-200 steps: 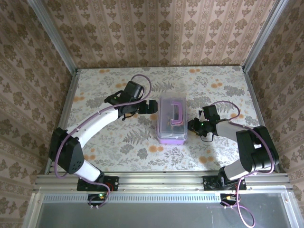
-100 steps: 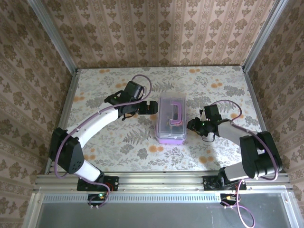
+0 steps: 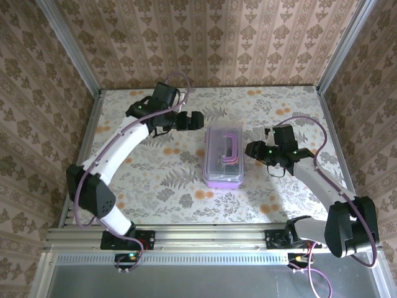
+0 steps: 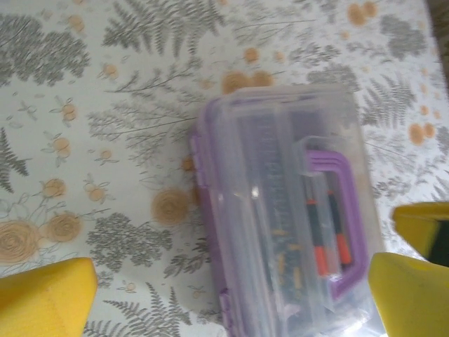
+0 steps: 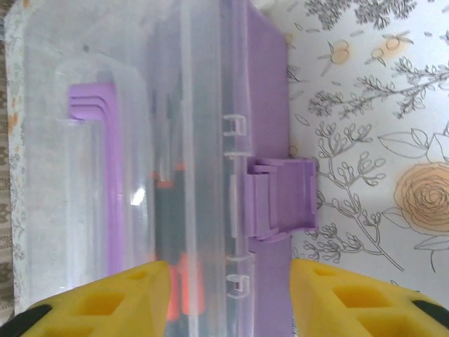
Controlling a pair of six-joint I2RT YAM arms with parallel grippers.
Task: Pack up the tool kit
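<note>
Wide open and empty, left tool off the far left corner of the box, apart from it. Part open and gripping nothing, right tool just beside the box's right side, level with the handle. Box flat on the desk between the two tools, clear lid on, handle lying on top.

From the left wrist, unlike from above: yellow pads in both lower corners, the box beyond and between them. Through the lid, screwdrivers with orange and black handles, lying under the purple handle.

From the right wrist: purple latch on the box's side wall, ahead of the right-hand one of that tool's yellow pads and touched by neither. A patch of orange behind the lid near one pad.

From above, contents too small to make out. Plain there instead: both arms whole, and the gap from each tool to the box.

Against a second ago: left tool gone from close at the box's left side to farther back, off its far corner. Right tool's jaws wider, the tool higher and still to the right of the box. Box in much the same place.
</note>
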